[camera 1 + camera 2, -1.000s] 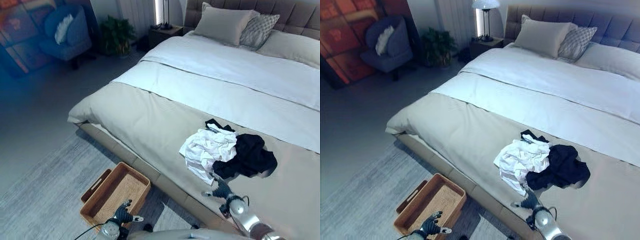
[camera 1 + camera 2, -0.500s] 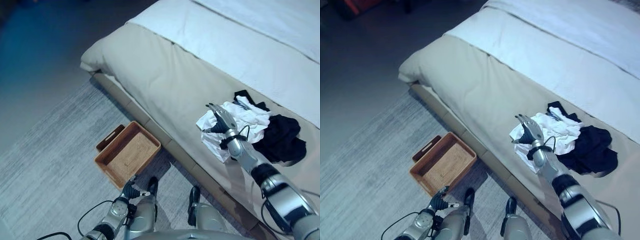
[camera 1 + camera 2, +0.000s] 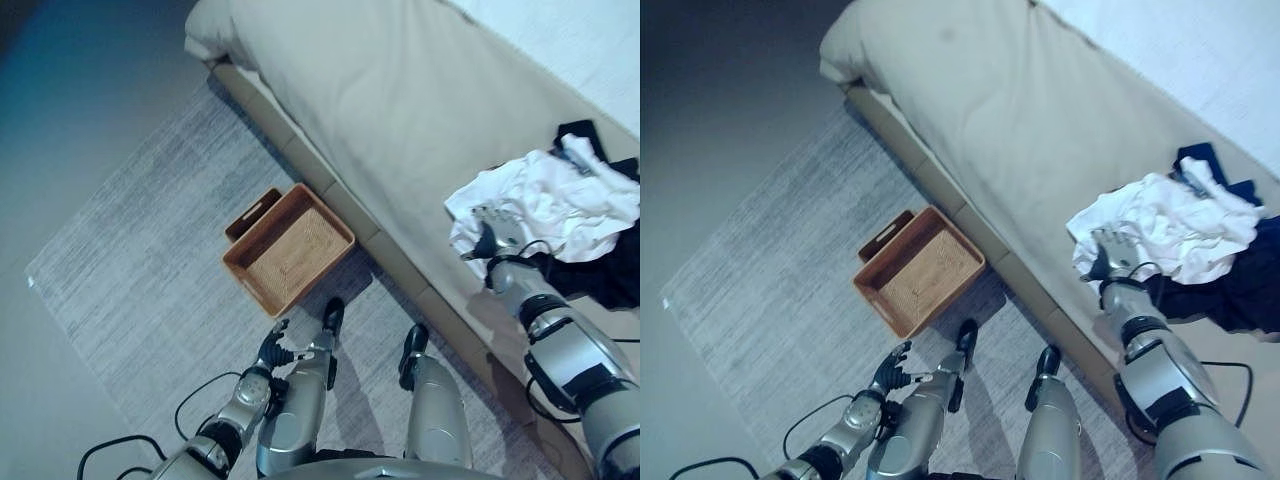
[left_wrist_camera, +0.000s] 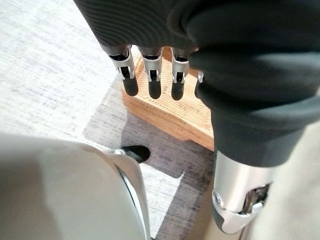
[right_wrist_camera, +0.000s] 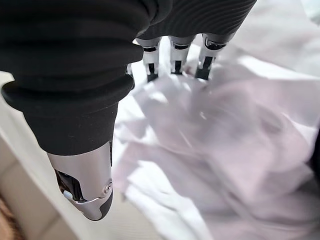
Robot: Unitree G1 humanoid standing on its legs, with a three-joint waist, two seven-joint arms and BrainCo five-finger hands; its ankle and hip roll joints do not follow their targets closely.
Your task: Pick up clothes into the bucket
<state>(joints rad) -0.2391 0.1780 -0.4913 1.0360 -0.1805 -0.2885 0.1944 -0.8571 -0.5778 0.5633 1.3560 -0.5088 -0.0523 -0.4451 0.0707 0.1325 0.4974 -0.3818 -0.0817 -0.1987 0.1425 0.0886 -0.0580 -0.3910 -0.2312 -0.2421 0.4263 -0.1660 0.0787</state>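
Note:
A crumpled white garment (image 3: 555, 200) lies on the beige bedspread near the bed's front edge, with a dark garment (image 3: 600, 285) partly under it on the far side. My right hand (image 3: 495, 228) is moving at the white garment's near edge; in the right wrist view its straight fingers (image 5: 175, 57) touch the white cloth (image 5: 210, 150), and the hand is open. A woven brown basket (image 3: 243, 268) stands on the rug beside the bed. My left hand (image 3: 272, 348) hangs low over the rug, open, holding nothing; past its fingers (image 4: 150, 80) I see the basket's wall (image 4: 170, 115).
The bed's low padded frame (image 3: 370, 240) runs diagonally between the basket and the clothes. A grey rug (image 3: 130, 290) covers the floor around the basket, with darker bare floor (image 3: 60, 120) to the left. The bedspread (image 3: 400, 90) stretches wide behind the clothes.
The camera has tilted down, so the whole scene has shifted. My right hand has come down from above the white garment onto its near edge. The left hand stays low.

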